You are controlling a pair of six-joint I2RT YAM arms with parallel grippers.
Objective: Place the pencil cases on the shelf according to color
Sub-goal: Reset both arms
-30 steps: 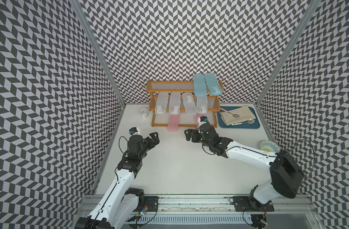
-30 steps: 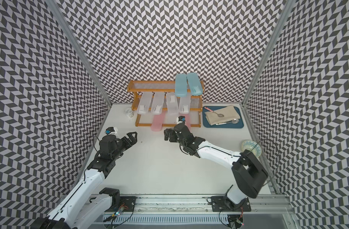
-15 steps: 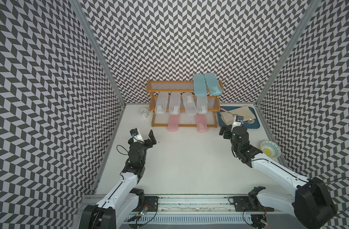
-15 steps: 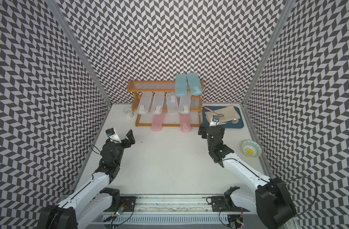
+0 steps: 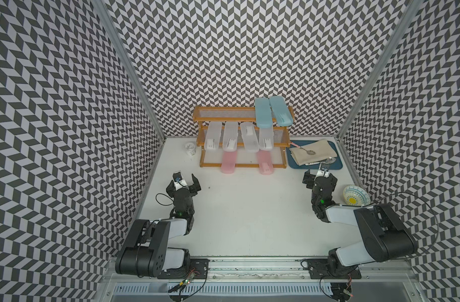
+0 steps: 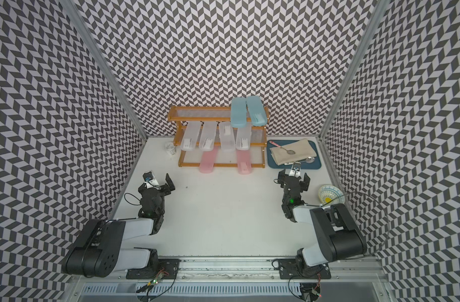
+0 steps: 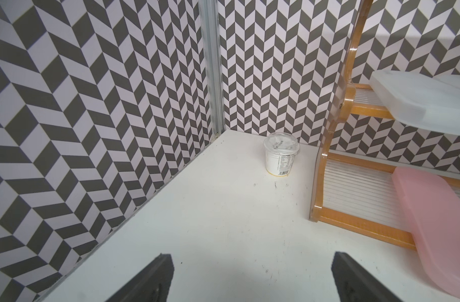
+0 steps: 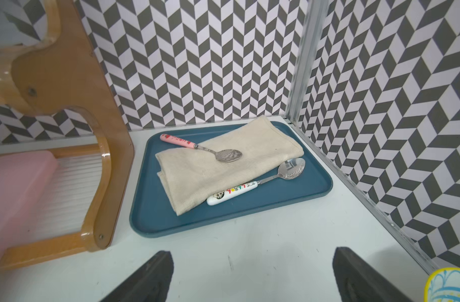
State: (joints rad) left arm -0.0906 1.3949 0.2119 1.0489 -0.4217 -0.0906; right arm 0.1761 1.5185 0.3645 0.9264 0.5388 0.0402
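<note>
Now | left gripper jaws spread wide, empty, over table | right gripper likewise spread, empty, beside blue tray | shelf beyond: two pink pencil cases bottom tier, four clear pencil cases middle, two blue pencil cases top

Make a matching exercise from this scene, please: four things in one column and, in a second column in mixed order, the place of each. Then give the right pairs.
Things
1. blue pencil cases
2. clear-white pencil cases
3. pink pencil cases
4. beige cloth

Places
A. bottom tier of the shelf
B. on the dark blue tray
C. top tier of the shelf
D. middle tier of the shelf

Pairs: 1-C, 2-D, 3-A, 4-B
</note>
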